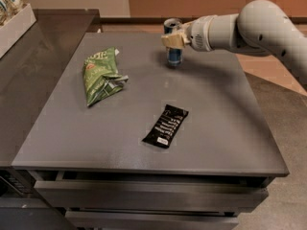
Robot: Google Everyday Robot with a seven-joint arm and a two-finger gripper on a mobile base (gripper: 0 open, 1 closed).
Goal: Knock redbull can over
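Observation:
The redbull can (174,56) stands upright near the far edge of the grey table (220,128), a little right of centre. It is blue and silver with a silver top. My gripper (172,40) reaches in from the right on a white arm and sits against the can's middle, covering part of it. The can's top and base show above and below the gripper.
A crumpled green snack bag (100,74) lies on the table's left part. A flat black wrapped bar (166,125) lies near the front centre. A darker counter (29,80) with a white bin (14,25) adjoins on the left. Drawers (144,195) sit under the front edge.

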